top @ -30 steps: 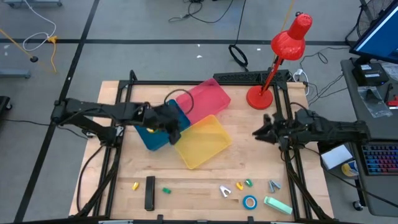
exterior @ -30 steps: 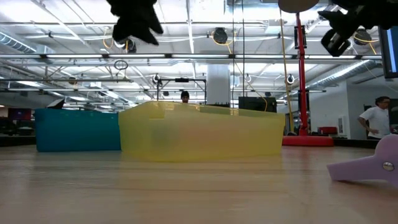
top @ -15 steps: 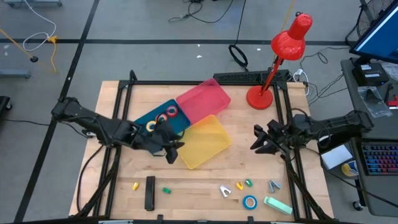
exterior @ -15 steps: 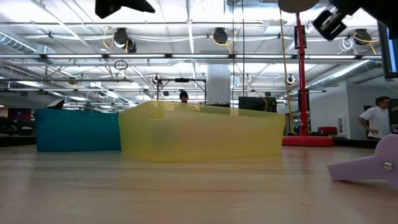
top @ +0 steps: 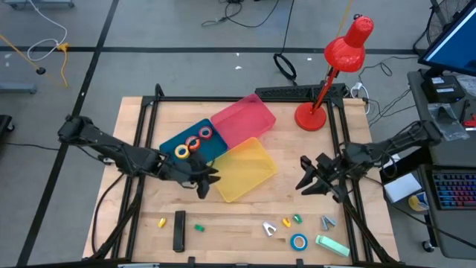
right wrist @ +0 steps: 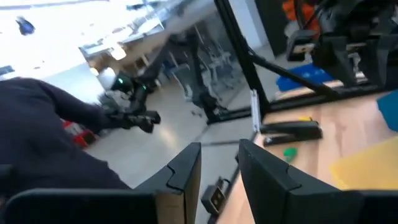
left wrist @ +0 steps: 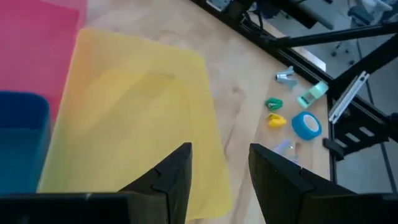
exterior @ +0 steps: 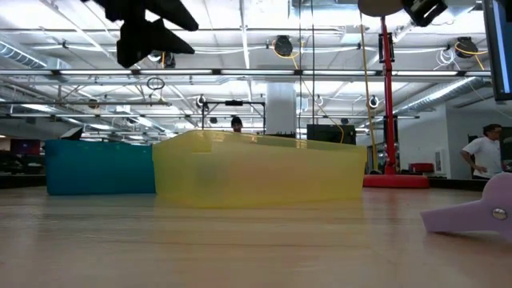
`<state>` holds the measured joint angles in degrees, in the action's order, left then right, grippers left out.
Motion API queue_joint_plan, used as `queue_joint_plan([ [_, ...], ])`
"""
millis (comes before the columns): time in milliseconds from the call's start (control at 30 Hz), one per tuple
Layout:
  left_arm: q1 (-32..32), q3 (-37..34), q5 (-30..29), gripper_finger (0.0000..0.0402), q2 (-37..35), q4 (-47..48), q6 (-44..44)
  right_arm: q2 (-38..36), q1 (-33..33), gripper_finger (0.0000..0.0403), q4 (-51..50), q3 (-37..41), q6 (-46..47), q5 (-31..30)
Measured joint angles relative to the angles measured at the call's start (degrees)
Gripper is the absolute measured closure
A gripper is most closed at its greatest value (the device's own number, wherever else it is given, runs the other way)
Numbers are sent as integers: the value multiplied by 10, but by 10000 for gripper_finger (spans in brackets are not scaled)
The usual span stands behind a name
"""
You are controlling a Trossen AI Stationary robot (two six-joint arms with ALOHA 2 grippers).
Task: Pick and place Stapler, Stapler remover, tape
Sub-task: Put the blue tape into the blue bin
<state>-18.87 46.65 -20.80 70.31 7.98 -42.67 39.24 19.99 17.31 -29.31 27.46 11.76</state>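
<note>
Yellow (top: 181, 151), red (top: 194, 143) and orange (top: 205, 134) tape rolls lie in the blue bin (top: 177, 138). A blue tape roll (top: 299, 241) lies on the table near the front right; it also shows in the left wrist view (left wrist: 306, 125). A black stapler (top: 179, 231), a mint-green stapler (top: 332, 246) and several small staple removers (top: 286, 222) lie along the near edge. My left gripper (top: 202, 179) is open and empty above the yellow bin's (top: 249, 167) left edge. My right gripper (top: 303, 179) is open and empty, right of the yellow bin.
A pink bin (top: 245, 117) stands behind the yellow one. A red desk lamp (top: 312, 115) stands at the far right corner. Small yellow (top: 161, 222) and green (top: 198, 228) pieces lie beside the black stapler. Bare wood lies between the bins and the near row of things.
My left gripper has gone from over the blue bin toward the near edge, and now hangs by the yellow bin's left edge; the three tape rolls in the blue bin now show. My right gripper has gone a little toward the near edge.
</note>
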Motion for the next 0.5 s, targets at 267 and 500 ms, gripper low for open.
queue_joint_plan([
  [267,37,-83,14,243,-127,5,58,77,42,303,-181,-105,-7,-90],
  [500,39,-174,14,243,-285,18,79,165,53,303,-287,-186,62,-102],
])
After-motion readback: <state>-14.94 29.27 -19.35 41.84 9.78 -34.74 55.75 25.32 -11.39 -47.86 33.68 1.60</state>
